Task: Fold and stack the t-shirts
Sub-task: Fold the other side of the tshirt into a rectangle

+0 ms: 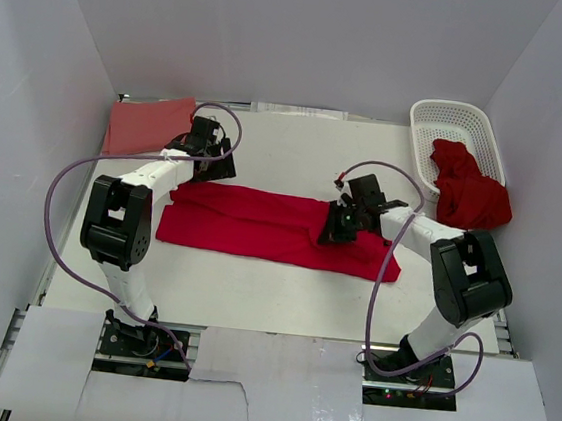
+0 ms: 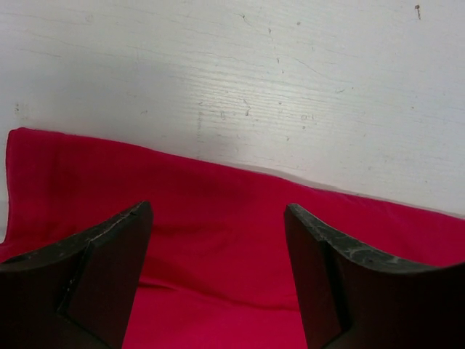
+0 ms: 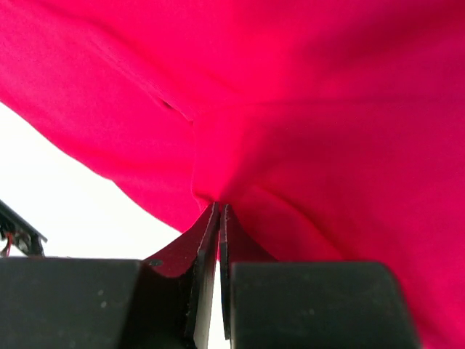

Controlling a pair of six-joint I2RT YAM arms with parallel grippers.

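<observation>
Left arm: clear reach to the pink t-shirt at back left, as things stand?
Probably yes. The left hand is open and empty above the end of the red t-shirt, and the pink t-shirt lies just beside it with nothing between.

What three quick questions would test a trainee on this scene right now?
1. True or false: the left gripper is shut on the spread shirt, like the right gripper.
2. Where does the pink shirt lie? A near edge; B far left corner; C middle.
3. Short answer: what hangs over the rim of the basket?

Key: 1 false, its jaws stand open above the cloth; 2 B; 3 a crumpled red shirt.
</observation>
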